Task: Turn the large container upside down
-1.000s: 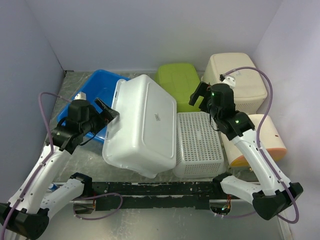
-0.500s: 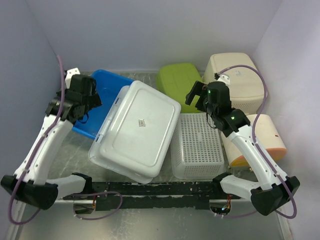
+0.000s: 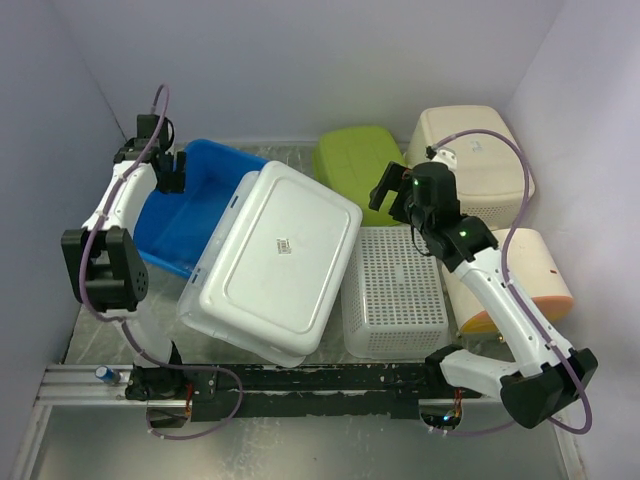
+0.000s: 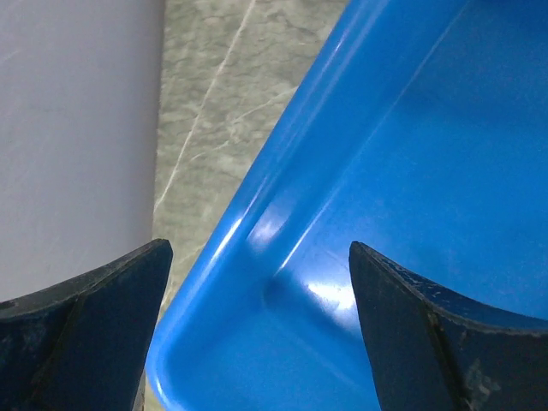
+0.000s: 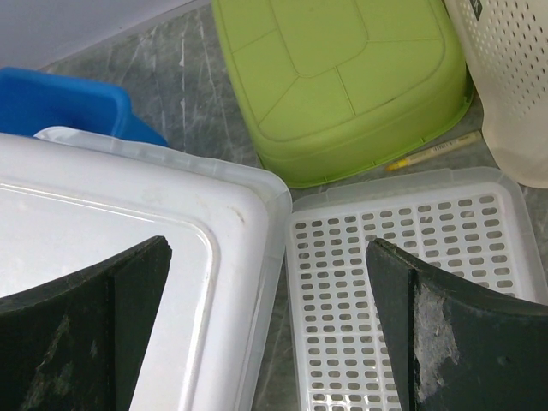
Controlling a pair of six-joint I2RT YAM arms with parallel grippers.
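- The black rail [image 3: 300, 380] carrying the arm bases runs along the near edge of the grey marbled surface [image 3: 150, 310].
- The large container [image 3: 270, 262], white and translucent, lies left of centre just beyond the rail. Its flat base, with a small label on it, faces up and its rim faces down. It sits slightly tilted, and neither pincer touches it.
- A white perforated basket [image 3: 395, 288] lies bottom-up just beside the large container's right side.
- A cream tub with an orange rim [image 3: 525, 280] lies on its side to the right of that basket.
- The right pincer [image 5: 270, 325] hangs with its fingers spread wide and nothing between them. It is above the gap where the large container's far right corner meets the perforated basket.
- A blue tub [image 3: 180, 215] stands open side up at the left. The large container's far left part overlaps it.
- The left pincer [image 4: 257, 291] is spread and empty, poised over the blue tub's far left corner, close to the side wall.
- A green tub [image 3: 358, 165] lies bottom-up at the far middle, and a thin yellowish stick [image 5: 428, 154] lies at its near edge.
- A cream perforated basket [image 3: 470, 160] stands in the far right corner.
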